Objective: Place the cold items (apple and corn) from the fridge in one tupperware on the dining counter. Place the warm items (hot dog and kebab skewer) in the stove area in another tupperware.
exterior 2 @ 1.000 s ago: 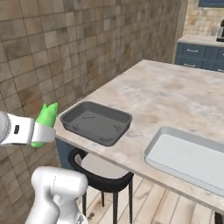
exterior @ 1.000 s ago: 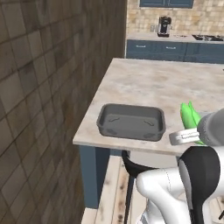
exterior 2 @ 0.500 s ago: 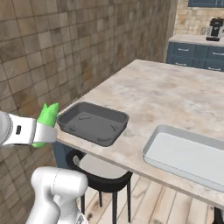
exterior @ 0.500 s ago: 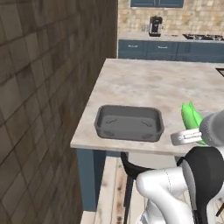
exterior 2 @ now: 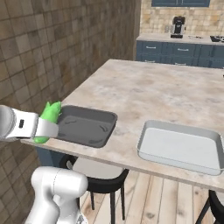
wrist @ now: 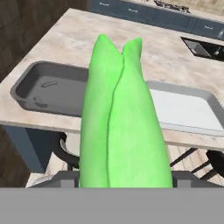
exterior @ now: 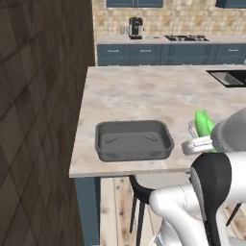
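The pincer [wrist: 127,186] grasps the corn [wrist: 124,122], a bright green, tapered, two-leaved husk, near the tabletop's [exterior: 144,91] edge.

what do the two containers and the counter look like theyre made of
Dark container: matte grey, probably plastic; no shine, soft rounded rim. Light container: pale grey, smooth, likely plastic too. Counter: mottled beige with veins, looks like polished stone or marble, though the render leaves this open.
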